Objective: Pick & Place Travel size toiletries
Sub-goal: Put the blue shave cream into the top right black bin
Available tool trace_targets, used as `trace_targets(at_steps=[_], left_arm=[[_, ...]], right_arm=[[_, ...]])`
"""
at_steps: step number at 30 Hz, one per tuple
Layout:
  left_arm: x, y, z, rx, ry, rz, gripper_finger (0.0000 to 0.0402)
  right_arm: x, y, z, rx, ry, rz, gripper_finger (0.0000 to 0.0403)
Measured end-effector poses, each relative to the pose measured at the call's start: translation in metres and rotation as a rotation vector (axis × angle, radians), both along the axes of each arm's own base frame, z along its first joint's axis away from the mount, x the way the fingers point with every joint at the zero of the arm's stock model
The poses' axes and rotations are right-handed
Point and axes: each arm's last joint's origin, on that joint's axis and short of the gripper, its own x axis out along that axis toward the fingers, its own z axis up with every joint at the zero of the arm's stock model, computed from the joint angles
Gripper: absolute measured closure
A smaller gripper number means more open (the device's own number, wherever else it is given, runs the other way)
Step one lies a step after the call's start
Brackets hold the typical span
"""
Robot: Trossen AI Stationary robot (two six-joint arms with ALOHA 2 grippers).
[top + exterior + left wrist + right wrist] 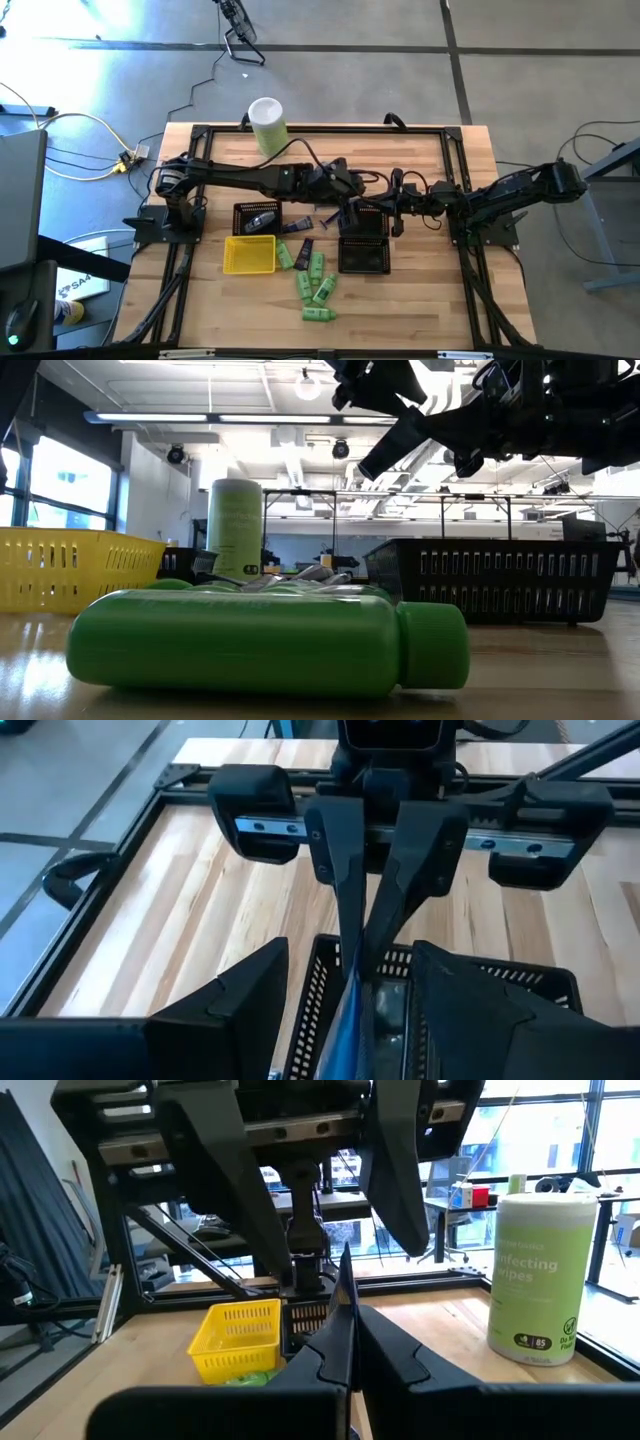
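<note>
My right gripper pinches, I think, a thin bluish packet above the black mesh basket, where my empty, half-open left gripper may knock it loose.

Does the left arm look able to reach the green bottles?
Probably yes: the green bottles lie uncovered on the table. The left gripper, jaws open, faces the right gripper, which pinches a blue packet.

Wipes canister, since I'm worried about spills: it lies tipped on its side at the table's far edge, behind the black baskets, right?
Not quite. The wipes canister stands upright at the table's far edge, behind the black baskets. The right wrist view shows it.
</note>
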Motion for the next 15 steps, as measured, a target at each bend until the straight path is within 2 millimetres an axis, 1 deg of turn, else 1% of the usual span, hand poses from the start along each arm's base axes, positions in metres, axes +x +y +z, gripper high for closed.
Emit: trace_targets(at_steps=[4,9,12,15], left_arm=[[-0.003,-0.001,0.003,0.02,0.012,-0.014,0.0191],[-0.006,-0.015,-0.002,0.048,0.049,-0.015,0.0191],[-0.007,-0.024,-0.013,0.077,0.06,0.004,0.0191],[-0.013,-0.028,-0.022,0.087,0.063,-0.005,0.0191]], right_arm=[[0.0,0.0,0.0,0.0,0.0,0.0,0.04],[0.0,0.0,0.0,-0.002,0.0,0.0,0.04],[0.0,0.0,0.0,-0.002,0.003,0.001,0.04],[0.0,0.0,-0.001,-0.003,0.008,0.005,0.04]])
